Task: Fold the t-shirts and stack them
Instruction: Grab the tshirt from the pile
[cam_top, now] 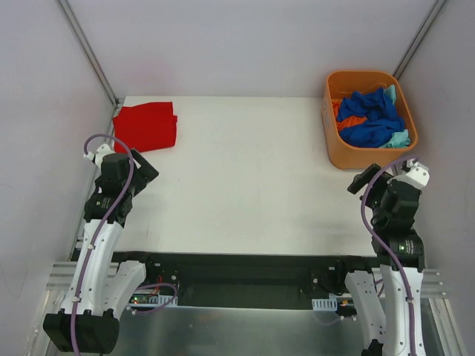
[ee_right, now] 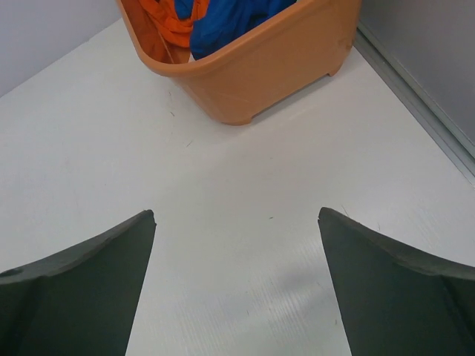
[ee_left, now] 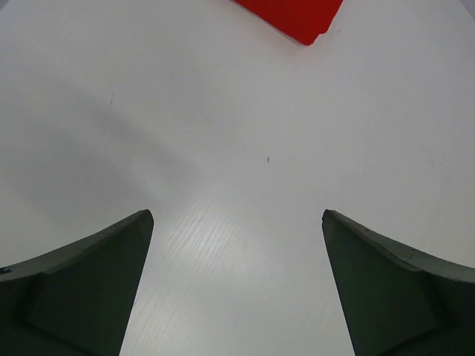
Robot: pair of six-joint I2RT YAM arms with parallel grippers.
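Retrieval of the next garment is the likely step. The right fingers (ee_right: 82, 289) and the left fingers (ee_left: 74, 289) stand apart, holding nothing, above the tabletop (cam_top: 245, 170). The red t-shirt (cam_top: 146, 126) lies folded ahead of the left fingers. The blue t-shirt (cam_top: 369, 119) sits heaped in the orange tub (ee_right: 274, 74) just ahead of the right fingers. Reach over the rim, pinch one garment only, and lift it clear before spreading.

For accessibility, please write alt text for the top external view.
A folded red t-shirt lies on the white table, far left; an orange tub, far right, holds crumpled blue, orange and teal t-shirts. The left arm and right arm hold nothing.
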